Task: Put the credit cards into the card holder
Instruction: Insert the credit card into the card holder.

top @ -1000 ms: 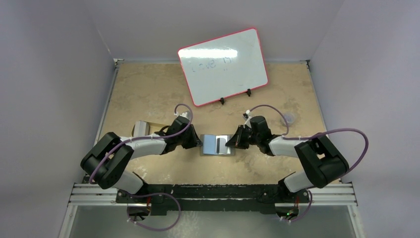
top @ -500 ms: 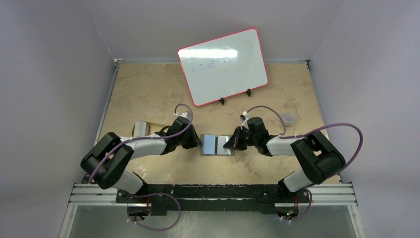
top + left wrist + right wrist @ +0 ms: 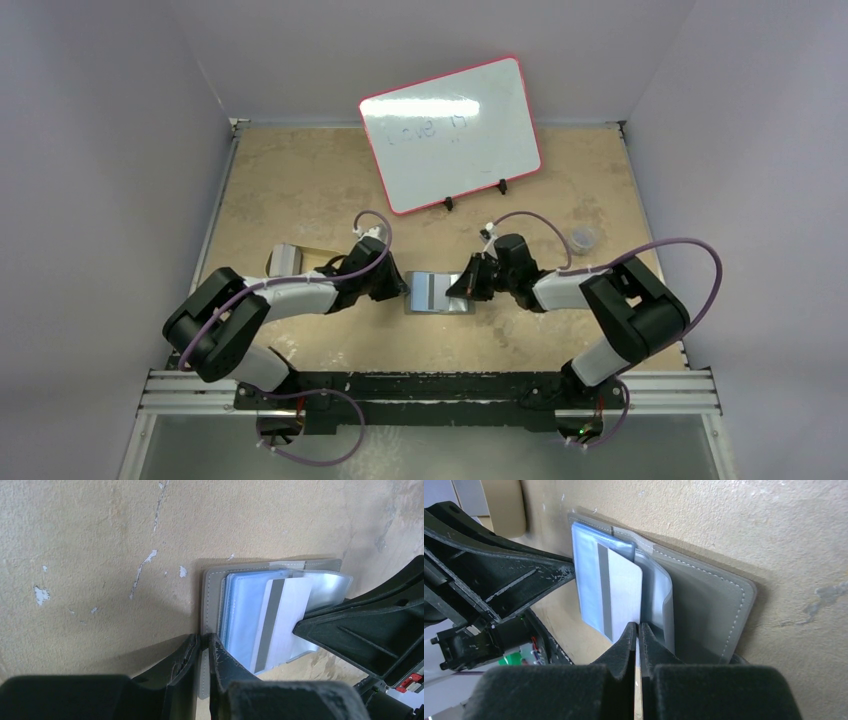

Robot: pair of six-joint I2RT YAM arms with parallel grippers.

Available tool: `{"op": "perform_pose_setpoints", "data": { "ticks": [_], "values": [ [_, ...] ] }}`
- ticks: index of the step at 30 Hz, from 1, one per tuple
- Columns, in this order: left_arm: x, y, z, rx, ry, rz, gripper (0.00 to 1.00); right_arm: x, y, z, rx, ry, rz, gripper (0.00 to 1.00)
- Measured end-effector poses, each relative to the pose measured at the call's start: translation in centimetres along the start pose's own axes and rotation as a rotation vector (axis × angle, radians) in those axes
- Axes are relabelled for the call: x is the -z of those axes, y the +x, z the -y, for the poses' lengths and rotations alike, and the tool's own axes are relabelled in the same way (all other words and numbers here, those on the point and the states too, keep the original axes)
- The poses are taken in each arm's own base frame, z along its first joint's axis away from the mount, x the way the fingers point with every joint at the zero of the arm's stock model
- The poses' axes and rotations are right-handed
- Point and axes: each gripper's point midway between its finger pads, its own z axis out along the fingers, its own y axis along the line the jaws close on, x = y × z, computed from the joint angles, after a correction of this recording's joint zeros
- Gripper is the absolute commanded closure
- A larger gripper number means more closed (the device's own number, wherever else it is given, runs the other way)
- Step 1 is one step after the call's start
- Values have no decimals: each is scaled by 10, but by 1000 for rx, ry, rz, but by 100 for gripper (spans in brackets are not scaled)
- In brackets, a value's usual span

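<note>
The card holder [image 3: 425,295] lies open on the table between both arms, grey outside [image 3: 709,605] with blue-grey clear pockets [image 3: 245,610]. My left gripper [image 3: 205,641] is shut on its left grey edge [image 3: 211,595], pinning it. My right gripper [image 3: 638,626] is shut on one of the credit cards [image 3: 621,587], white with a grey stripe. That card [image 3: 282,617] lies flat across the pockets, its striped end pointing at the left gripper [image 3: 400,290]. Whether its edge is inside a pocket I cannot tell. The right gripper [image 3: 462,288] sits over the holder's right half.
A gold tin [image 3: 295,260] stands behind the left arm, also visible in the right wrist view [image 3: 506,505]. A red-framed whiteboard [image 3: 450,133] is propped at the back. A small round clear object [image 3: 582,238] lies on the table at the right.
My right gripper has moved left with the card, bringing it further over the open card holder. The left gripper has kept its hold on the holder's edge.
</note>
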Motion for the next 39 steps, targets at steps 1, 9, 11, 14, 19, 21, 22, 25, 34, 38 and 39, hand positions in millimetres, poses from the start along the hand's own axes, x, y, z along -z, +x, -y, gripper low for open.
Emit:
{"op": "perform_pose_setpoints", "data": {
  "ticks": [1, 9, 11, 14, 19, 21, 22, 25, 34, 38, 39],
  "values": [
    [0, 0, 0, 2, -2, 3, 89, -1, 0, -1, -3, -4, -1, 100],
    [0, 1, 1, 4, -10, 7, 89, -7, 3, -7, -17, -20, -19, 92],
    [0, 1, 1, 11, -13, 10, 89, -8, 3, -10, -12, -25, -20, 90],
    [0, 0, 1, 16, -14, 13, 89, -9, 4, -14, -5, -28, -27, 85],
    [0, 0, 1, 26, -19, 17, 89, -12, 5, -17, 4, -16, -34, 76],
    [1, 1, 0, 24, -23, 15, 89, -11, 5, -15, -1, 6, -36, 73],
    [1, 2, 0, 24, -25, 13, 89, -10, 4, -13, -2, 22, -32, 72],
    [3, 3, -1, 23, -34, 11, 89, -4, 1, -13, 4, 50, -17, 69],
    [4, 4, -2, 20, -39, 8, 89, -1, -3, -16, 12, 70, 1, 66],
    [4, 4, -2, 20, -39, 8, 89, -8, -3, -15, 11, 71, -12, 66],
    [4, 4, -2, 20, -39, 8, 89, -11, -2, -15, 12, 70, -18, 67]
  ]
}}
